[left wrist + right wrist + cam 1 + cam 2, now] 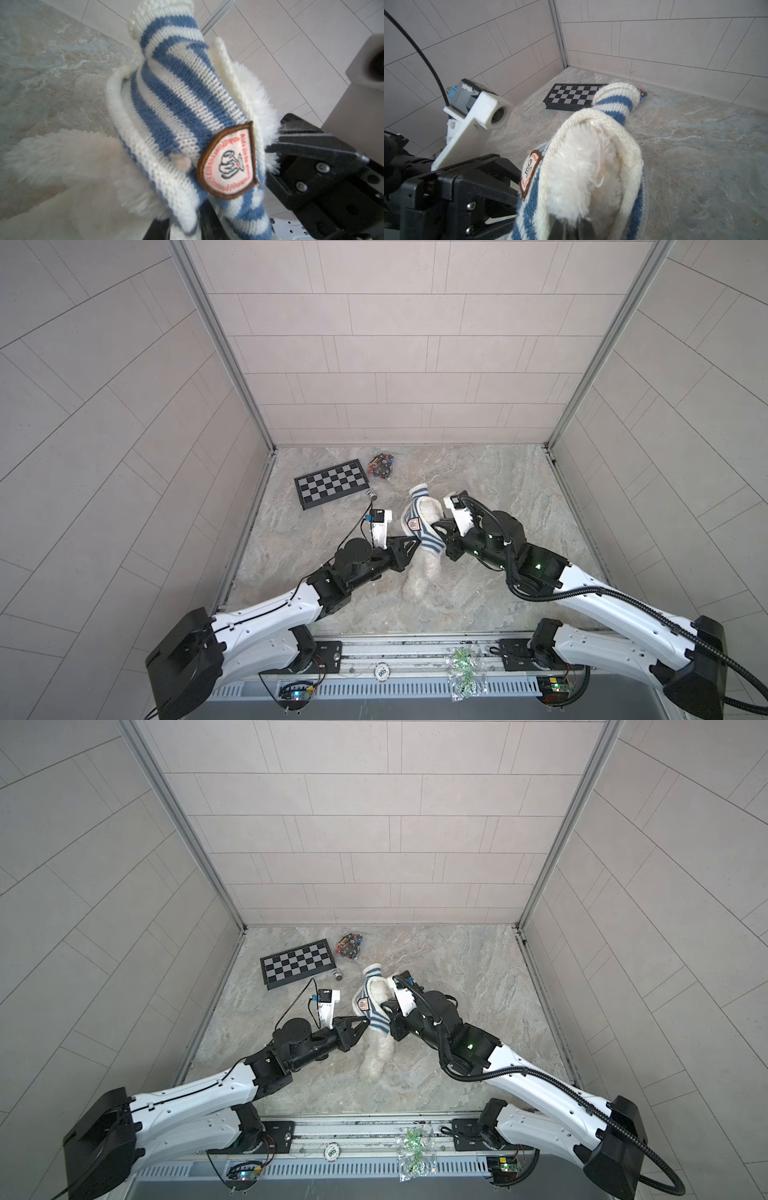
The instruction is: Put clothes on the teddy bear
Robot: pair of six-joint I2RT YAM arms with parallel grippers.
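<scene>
The teddy bear (417, 578) lies in the middle of the marbled tabletop (490, 489), with its legs toward the arms' bases. Its upper body is inside a blue-and-white striped sweater (415, 517). The right gripper (437, 526) is clenched on the sweater's cream rim, against the fur. The left gripper (417, 546) meets the hem from the opposite side with knit between its fingers (209, 225); whether it pinches cannot be told.

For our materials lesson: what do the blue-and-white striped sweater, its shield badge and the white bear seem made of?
Blue-and-white striped sweater: knitted yarn, matte; stitch rows show. Brown-edged shield badge: embroidered fabric, probably; stitched lettering. White fluffy teddy bear: plush, likely synthetic; long soft pile.
</scene>
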